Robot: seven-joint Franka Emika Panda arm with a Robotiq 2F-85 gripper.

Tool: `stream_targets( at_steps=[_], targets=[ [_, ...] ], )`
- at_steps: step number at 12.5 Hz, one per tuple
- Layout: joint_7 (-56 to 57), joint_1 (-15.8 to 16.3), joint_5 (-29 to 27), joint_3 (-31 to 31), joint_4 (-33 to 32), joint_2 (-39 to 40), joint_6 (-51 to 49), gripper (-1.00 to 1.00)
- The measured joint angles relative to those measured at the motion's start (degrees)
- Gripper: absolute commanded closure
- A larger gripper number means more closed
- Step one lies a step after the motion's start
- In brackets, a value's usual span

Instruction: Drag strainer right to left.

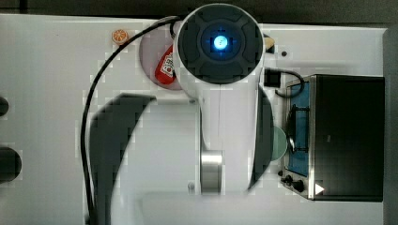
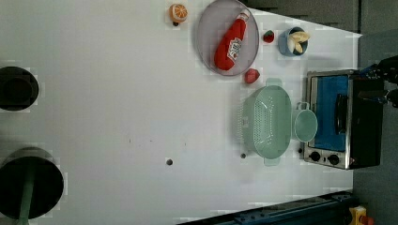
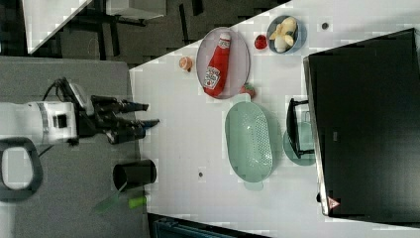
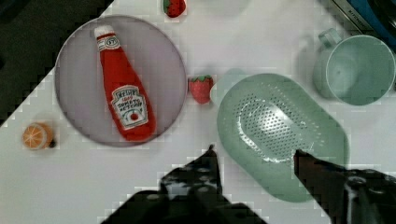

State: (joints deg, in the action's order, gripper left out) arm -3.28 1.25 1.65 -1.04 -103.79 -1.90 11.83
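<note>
White table point(image 2: 117, 93) is carrying everything. Strainer point(image 2: 266, 121) is sitting near the table's far edge in the left view's right part, just beside the oven point(image 2: 345, 119), with the cup point(image 2: 305, 125) between them and touching neither clearly enough to tell. A strawberry point(image 2: 252, 75) is lying just beside its end tab, next to the plate point(image 2: 206, 42) holding the ketchup point(image 2: 231, 41). Gripper point(image 3: 148, 114) is hanging well apart from the strainer, fingers point(image 4: 208, 170) spread wide, holding nothing.
</note>
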Motion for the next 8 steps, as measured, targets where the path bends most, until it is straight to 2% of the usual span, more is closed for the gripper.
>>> stream_targets(
  at_steps=[3, 4, 6, 8],
  targets=[
    [-2.4, 1.0, 0.75, -2.98, -19.64, -20.48, -11.25, -0.99],
    [-2.51, 1.0, 1.17, -3.54, -23.33, -26.5, -11.72, -1.0],
    [-2.86, 0.47, 1.53, -3.77, -24.12, -34.05, -10.56, -1.0],
    [-3.11, -0.1, 2.19, -3.74, -21.99, -34.61, -5.66, -1.0]
  ],
)
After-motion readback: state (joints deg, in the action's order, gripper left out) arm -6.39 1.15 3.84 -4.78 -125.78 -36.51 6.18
